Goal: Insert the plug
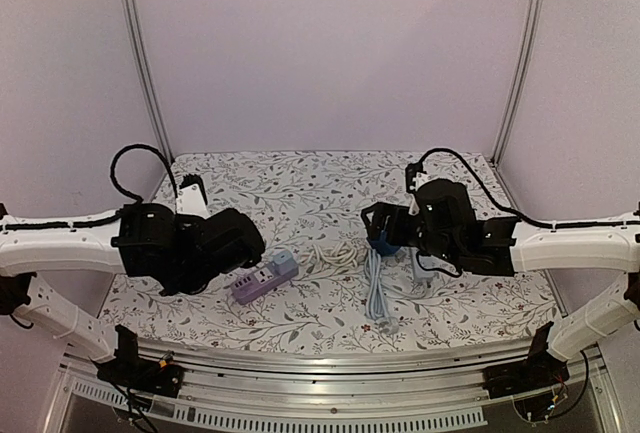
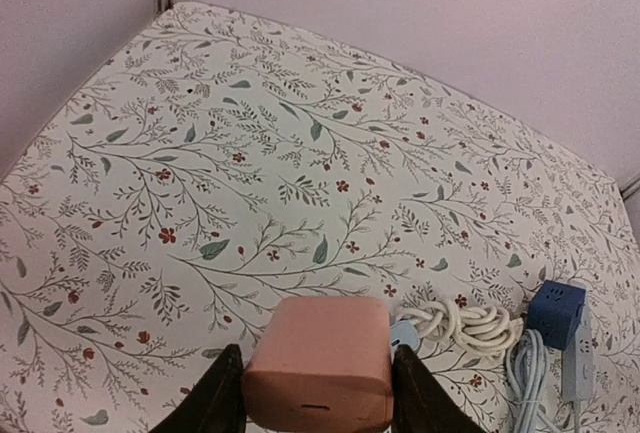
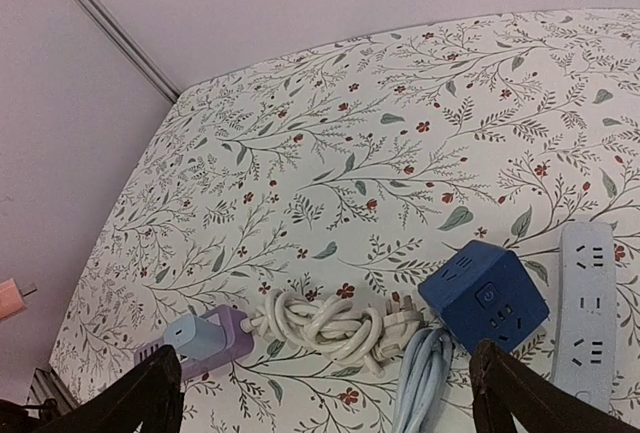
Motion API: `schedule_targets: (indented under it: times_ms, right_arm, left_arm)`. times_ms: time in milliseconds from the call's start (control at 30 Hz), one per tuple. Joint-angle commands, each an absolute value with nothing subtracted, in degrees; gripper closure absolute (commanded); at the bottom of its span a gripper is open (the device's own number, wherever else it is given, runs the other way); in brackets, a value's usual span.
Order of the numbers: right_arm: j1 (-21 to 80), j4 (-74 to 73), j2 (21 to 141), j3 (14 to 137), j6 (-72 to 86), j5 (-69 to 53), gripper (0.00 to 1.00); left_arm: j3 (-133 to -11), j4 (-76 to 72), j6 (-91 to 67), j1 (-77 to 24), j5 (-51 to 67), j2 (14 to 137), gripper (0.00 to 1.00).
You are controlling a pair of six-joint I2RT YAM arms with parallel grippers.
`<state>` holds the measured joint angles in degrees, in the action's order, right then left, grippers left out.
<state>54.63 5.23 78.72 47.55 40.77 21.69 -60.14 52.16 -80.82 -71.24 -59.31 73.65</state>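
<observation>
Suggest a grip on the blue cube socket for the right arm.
Probably pinch the blue cube socket across two opposite flat side faces, coming from above. Its faces are parallel, though the light blue strip lies close on one side.

Desk (image 2: 250, 153) white, printed with green leafy sprigs and small red flowers. Plug (image 2: 318, 363) pink. Cube socket (image 3: 484, 303) dark blue. Long power strip (image 3: 588, 313) pale blue. Cable (image 3: 420, 383) pale blue. Short power strip (image 1: 258, 283) lilac. Coiled cord (image 3: 330, 325) cream.

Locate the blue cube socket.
Top view, right of centre: the blue cube socket sits between the coiled white cable and the pale blue power strip.
</observation>
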Motion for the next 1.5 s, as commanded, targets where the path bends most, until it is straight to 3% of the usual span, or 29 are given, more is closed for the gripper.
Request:
schedule_targets:
  times_ms: [0, 133, 400, 900, 1467]
  right_arm:
    - [54.18, 6.5, 76.86, 45.7, 39.9, 21.26, 0.01]
    - [54.01, 6.63, 75.2, 44.32, 40.31, 21.7, 0.01]
    - [54.03, 6.77, 73.27, 43.01, 40.65, 21.51, 0.01]
    - [53.98, 6.64, 70.95, 41.66, 40.43, 23.64, 0.01]
    - [54.03, 6.26, 70.39, 41.21, 40.54, 23.99, 0.01]
  left_arm:
    - [-60.82, 53.99, -83.49, -65.09, -49.69, 73.95, 1.0]
    - [-60.91, 53.15, -82.26, -58.82, -36.92, 75.6, 1.0]
    - [-66.32, 53.74, -77.9, -53.9, -23.86, 86.28, 1.0]
    - [-65.25, 47.49, -82.54, -51.78, -18.0, 88.37, 1.0]
    - [-76.21, 61.2, -82.98, -51.59, -16.42, 100.17, 1.0]
